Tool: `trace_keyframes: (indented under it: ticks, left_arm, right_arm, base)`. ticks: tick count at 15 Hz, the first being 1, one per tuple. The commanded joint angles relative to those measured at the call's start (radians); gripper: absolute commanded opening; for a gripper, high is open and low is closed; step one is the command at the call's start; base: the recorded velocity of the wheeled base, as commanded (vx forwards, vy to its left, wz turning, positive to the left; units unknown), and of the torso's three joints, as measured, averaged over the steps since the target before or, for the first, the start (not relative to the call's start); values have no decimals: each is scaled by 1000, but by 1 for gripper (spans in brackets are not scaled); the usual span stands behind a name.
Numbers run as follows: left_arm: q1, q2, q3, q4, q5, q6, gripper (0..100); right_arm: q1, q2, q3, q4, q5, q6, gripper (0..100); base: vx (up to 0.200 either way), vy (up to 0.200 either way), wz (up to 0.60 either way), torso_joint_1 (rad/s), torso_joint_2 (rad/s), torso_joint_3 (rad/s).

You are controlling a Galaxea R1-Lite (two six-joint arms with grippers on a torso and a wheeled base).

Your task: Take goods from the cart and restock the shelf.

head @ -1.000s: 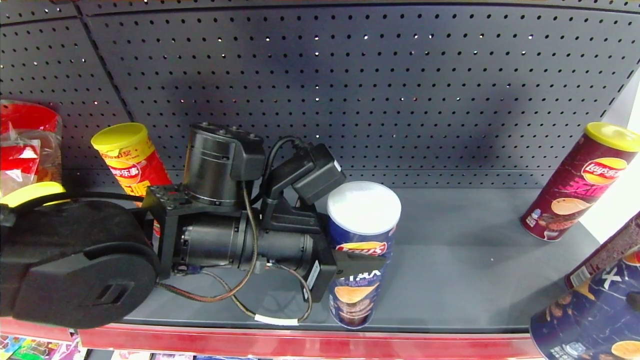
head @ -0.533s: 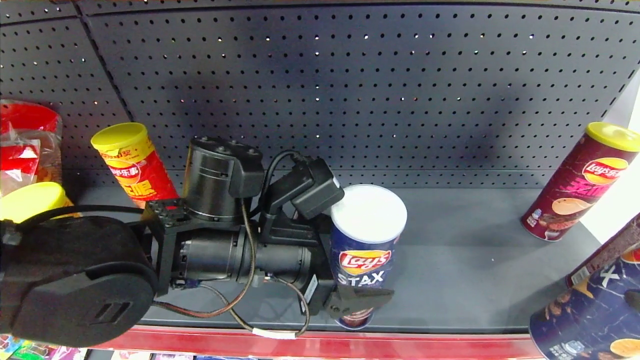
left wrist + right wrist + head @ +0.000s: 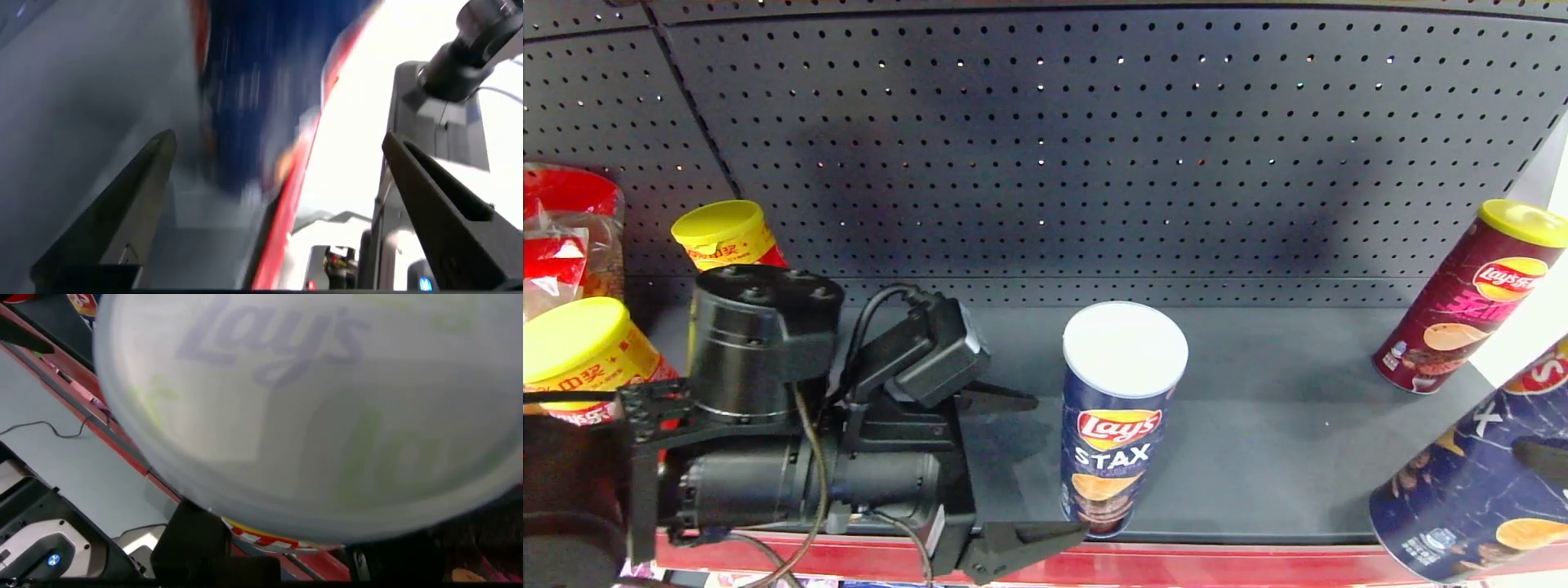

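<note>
Shelf edge (image 3: 1258,541) bore the blue can (image 3: 1123,425); left end effector (image 3: 1055,466) gaped clear beside it; right end effector (image 3: 1543,457) gripped a second can (image 3: 1462,498).

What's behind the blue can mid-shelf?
Bare shelf and pegboard behind the blue can. The shelf patch right behind its body is covered; can't tell what's there.

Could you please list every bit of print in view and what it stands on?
Upright blue can: brand logo and large white word, legible; small print blurred.
Maroon can: brand logo, legible.
Rear red can and front red can: characters, partly hidden.
Tilted blue can: lettering cut off.
</note>
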State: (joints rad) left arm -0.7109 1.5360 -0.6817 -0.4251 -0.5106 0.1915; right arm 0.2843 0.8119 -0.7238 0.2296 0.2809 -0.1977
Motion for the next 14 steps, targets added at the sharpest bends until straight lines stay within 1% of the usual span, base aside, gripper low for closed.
trace_keyframes:
  ticks: [1,2,3,4,5,6,7,8,9,10,11,13,14]
  left_arm:
    - [31,-126,90,-1,17,0,100]
    - [31,-166,125,-1,43,0,100]
    - [31,-208,162,0,69,-1,100]
    - [31,-247,195,5,83,-3,100]
    - [31,-287,226,5,93,-14,100]
    - [30,-327,246,6,107,-40,100]
    - [30,-359,261,8,129,-58,100]
    - [30,-399,287,8,169,-75,100]
    - [31,-419,301,8,189,-78,100]
    - [30,-453,315,9,212,-83,100]
    - [31,-471,324,12,216,-86,100]
    - [31,-501,324,37,219,-109,100]
    - [31,-516,318,75,228,-118,100]
  right_arm:
    - [52,104,-45,-6,0,-3,0]
    - [84,145,-52,-36,-2,-2,0]
    - [102,197,-54,-99,-6,-2,0]
    - [104,265,-57,-190,-11,-2,0]
    - [112,346,-77,-268,-9,-3,0]
    - [122,418,-108,-300,-9,-3,0]
    - [142,467,-144,-303,-9,-3,0]
    - [164,533,-203,-306,-9,-2,0]
    - [170,569,-238,-308,-8,-2,0]
    - [177,632,-302,-309,-6,-2,0]
    - [181,678,-350,-309,-6,-2,0]
    - [184,734,-404,-309,-2,-2,0]
    - [197,777,-440,-309,0,-2,0]
  base:
    - [0,0,0,0,0,0]
    - [0,0,0,0,0,0]
    - [0,0,0,0,0,0]
    - [0,0,0,0,0,0]
    - [0,0,0,0,0,0]
    - [0,0,0,0,0,0]
    - [0,0,0,0,0,0]
    - [0,0,0,0,0,0]
    - [0,0,0,0,0,0]
    - [0,0,0,0,0,0]
    - [0,0,0,0,0,0]
    - [0,0,0,0,0,0]
    - [0,0,0,0,0,0]
